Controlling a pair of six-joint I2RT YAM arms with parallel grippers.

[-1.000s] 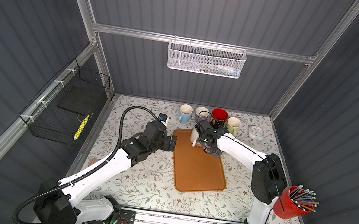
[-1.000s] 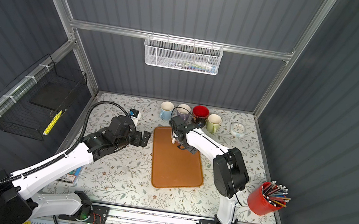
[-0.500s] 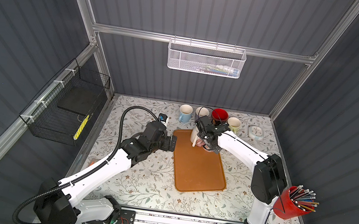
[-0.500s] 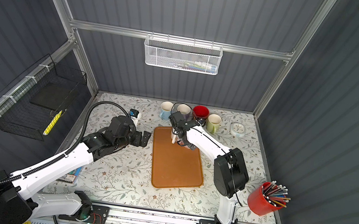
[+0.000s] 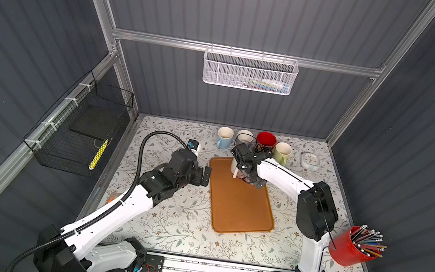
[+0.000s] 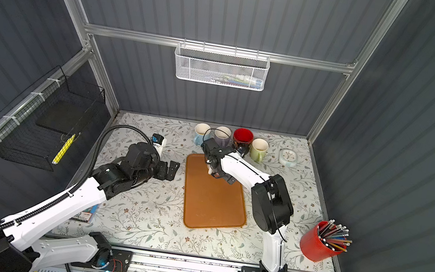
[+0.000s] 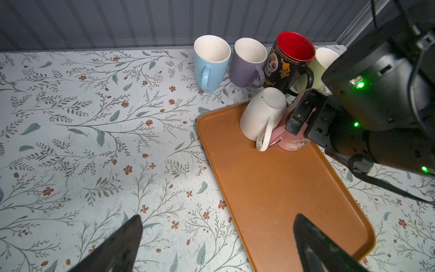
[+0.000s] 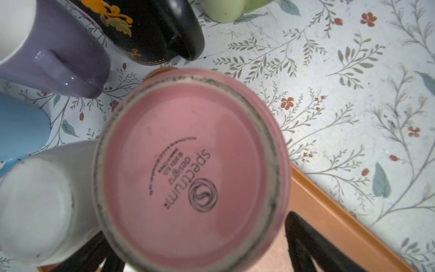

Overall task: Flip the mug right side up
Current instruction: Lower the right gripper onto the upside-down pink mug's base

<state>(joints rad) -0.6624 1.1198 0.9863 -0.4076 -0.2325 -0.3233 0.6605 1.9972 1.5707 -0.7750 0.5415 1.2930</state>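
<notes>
Taking the orange tray as a dial in both top views: at its 12 o'clock end, bottom up, the pink mug, mostly hidden there under the right gripper. Close against it at 9 o'clock, a white mug, bottom up too; cannot tell if touching. Compared with one second ago, a small drift of the right arm toward 9 o'clock; no lift, no tilt of the mug yet. Fingers wide apart, one on each side of the pink body, with no squeeze visible. For the task, therefore, nothing gained yet except position: mug standing on its rim as before. Probably means the end of the approach: next to close, lift clear and rotate. Worth watching the finger squeezed between the two mugs, easy to knock the white one. At 9 o'clock beside the tray, the left gripper, drifted slightly away from the tray, spread open and empty. Beyond 12 o'clock, four upright mugs in a row.
</notes>
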